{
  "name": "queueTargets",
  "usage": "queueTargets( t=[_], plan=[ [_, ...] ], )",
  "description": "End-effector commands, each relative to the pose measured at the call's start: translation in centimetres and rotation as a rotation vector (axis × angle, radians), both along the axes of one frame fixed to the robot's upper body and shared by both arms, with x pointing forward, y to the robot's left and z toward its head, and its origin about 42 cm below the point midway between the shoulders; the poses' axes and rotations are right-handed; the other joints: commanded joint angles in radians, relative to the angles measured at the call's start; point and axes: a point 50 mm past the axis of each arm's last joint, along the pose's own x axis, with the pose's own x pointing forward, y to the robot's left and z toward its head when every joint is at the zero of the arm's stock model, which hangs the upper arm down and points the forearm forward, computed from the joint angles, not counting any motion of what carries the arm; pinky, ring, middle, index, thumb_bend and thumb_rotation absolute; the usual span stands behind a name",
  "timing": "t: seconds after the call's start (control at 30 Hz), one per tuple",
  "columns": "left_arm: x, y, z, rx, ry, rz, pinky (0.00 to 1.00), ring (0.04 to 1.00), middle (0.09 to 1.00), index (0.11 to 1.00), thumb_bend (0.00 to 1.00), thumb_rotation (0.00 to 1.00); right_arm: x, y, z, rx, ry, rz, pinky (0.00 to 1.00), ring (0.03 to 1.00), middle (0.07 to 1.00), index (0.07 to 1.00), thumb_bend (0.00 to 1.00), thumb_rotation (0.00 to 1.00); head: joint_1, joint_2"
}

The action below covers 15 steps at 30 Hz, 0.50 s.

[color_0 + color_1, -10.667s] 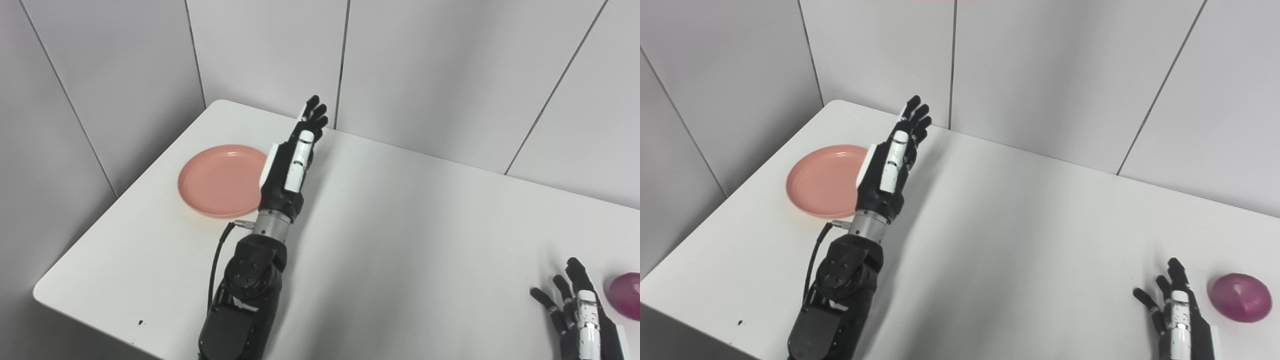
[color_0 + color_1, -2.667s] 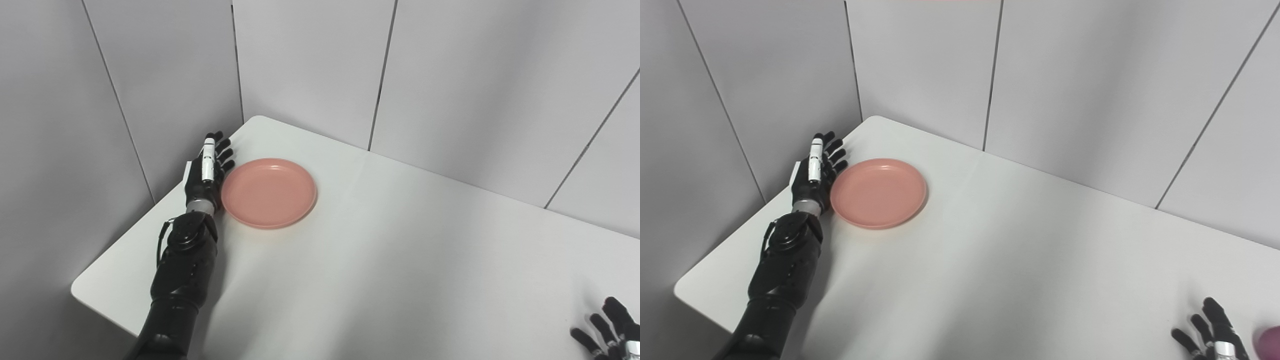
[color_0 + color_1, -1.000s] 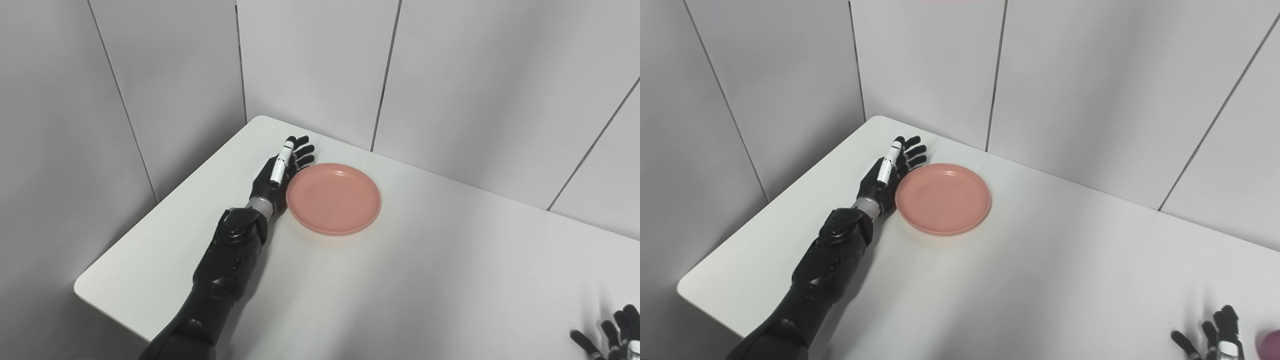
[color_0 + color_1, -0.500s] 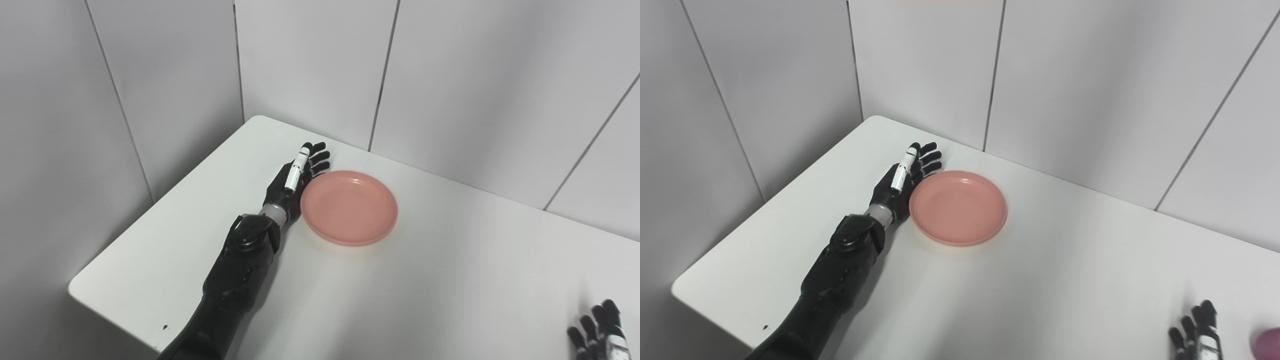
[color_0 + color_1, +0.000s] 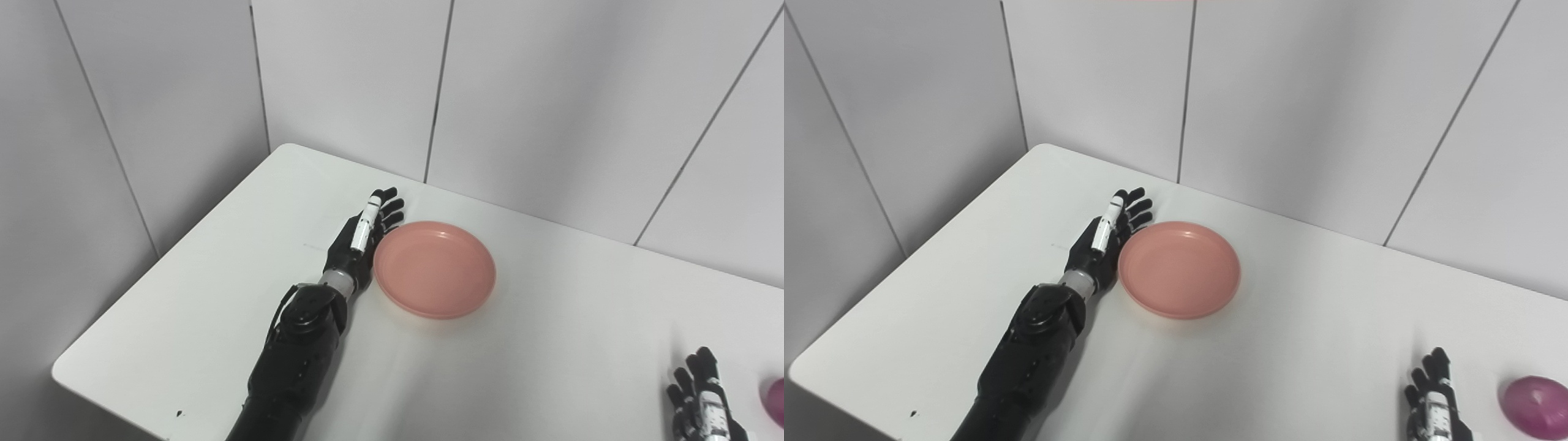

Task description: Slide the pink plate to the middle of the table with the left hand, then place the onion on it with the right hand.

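Observation:
The pink plate [image 5: 435,269] lies flat on the white table [image 5: 539,343], left of its middle. My left hand [image 5: 361,236] stands on edge with straight fingers, its palm side against the plate's left rim, open and holding nothing. A purple onion [image 5: 1534,399] rests on the table at the lower right. My right hand [image 5: 1434,404] is just left of the onion near the bottom edge, fingers spread and open, a small gap between them.
Grey panelled walls close in behind the table and along its left side. The table's rounded far-left corner [image 5: 288,150] is behind the left hand. A small dark speck [image 5: 178,413] marks the near-left tabletop.
Over the last second my left hand has pushed the plate rightward across the table, away from the far-left corner. The camera has also shifted right, bringing more of the onion into view.

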Motion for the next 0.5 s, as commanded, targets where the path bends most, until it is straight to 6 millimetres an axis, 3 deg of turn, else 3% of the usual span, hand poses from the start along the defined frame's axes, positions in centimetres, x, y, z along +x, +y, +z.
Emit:
queueTargets(
  t=[0.0,0.47],
  plan=[
    [0.0,-1.0,1.2,0.003,-0.042,-0.018,0.92,0.923,0.921,0.902,0.42,1.0,-0.3,0.4,1.0,0.003,-0.048,0.007,1.0,1.0,1.0,1.0,0.04,1.0,-0.015,0.007],
    [-1.9,-3.8,1.2,0.03,-0.066,-0.015,0.93,0.939,0.93,0.907,0.41,1.0,-0.5,0.4,0.6,-0.006,-0.062,0.004,1.0,1.0,1.0,1.0,0.05,1.0,-0.1,0.053]
  ],
)
